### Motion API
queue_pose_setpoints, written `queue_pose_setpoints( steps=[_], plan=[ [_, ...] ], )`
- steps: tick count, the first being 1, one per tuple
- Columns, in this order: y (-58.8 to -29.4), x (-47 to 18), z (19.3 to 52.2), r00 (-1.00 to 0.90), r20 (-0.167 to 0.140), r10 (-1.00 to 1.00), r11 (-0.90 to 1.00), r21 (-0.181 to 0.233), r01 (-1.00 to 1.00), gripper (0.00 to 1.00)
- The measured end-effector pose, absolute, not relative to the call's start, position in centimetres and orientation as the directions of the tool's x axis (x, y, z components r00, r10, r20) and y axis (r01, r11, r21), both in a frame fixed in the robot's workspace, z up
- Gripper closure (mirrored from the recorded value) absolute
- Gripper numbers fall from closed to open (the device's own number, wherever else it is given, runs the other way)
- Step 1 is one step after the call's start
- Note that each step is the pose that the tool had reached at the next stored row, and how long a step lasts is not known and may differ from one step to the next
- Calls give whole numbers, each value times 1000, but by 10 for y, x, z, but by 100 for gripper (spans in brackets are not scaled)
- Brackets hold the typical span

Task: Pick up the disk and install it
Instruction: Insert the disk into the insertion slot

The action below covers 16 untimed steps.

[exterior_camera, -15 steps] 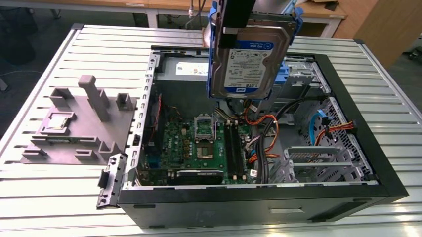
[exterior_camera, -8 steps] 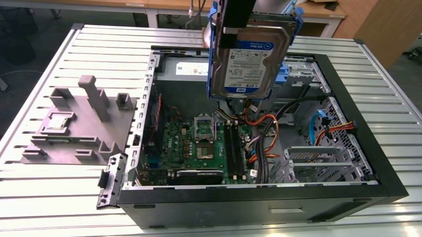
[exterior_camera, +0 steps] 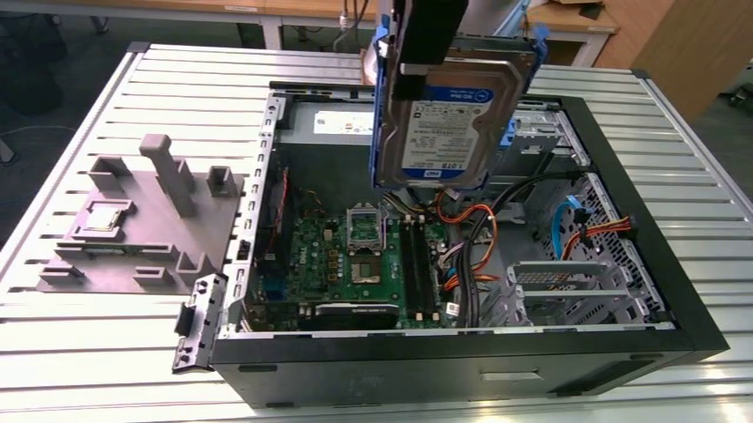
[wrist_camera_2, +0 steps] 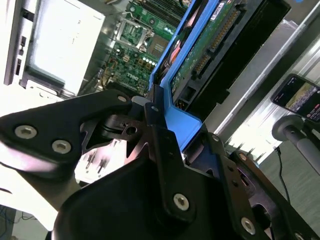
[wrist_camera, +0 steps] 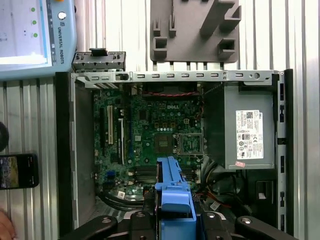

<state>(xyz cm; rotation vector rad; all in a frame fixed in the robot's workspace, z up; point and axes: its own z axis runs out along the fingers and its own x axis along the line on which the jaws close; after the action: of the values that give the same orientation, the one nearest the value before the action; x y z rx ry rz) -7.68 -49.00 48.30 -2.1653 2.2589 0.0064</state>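
Blue-framed, silver-grey: one disk [exterior_camera: 453,123], hanging upright with its label facing the exterior view, above the open computer case [exterior_camera: 471,366] and not touching it. My pincer [exterior_camera: 421,75] is clamped on the disk's blue bracket [wrist_camera: 174,192].

Count inside the case: one motherboard [exterior_camera: 353,264], one power supply [wrist_camera: 248,132].

Outside it: one grey moulded fixture [exterior_camera: 141,220] just beside the case at the exterior view's left, one phone [wrist_camera: 17,170], one teach pendant [wrist_camera: 30,40].

Surface: slatted metal table [exterior_camera: 106,352]. Room: wooden furniture [exterior_camera: 694,44] beyond the table's far edge.
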Motion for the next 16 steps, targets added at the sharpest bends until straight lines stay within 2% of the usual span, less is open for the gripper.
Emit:
queue_pose_setpoints(
  steps=[9,16],
  plan=[
    [-493,-61,482,-42,-11,-999,42,-6,-999,63],
    [-514,-61,481,-42,-11,-999,42,-6,-999,63]
  ],
)
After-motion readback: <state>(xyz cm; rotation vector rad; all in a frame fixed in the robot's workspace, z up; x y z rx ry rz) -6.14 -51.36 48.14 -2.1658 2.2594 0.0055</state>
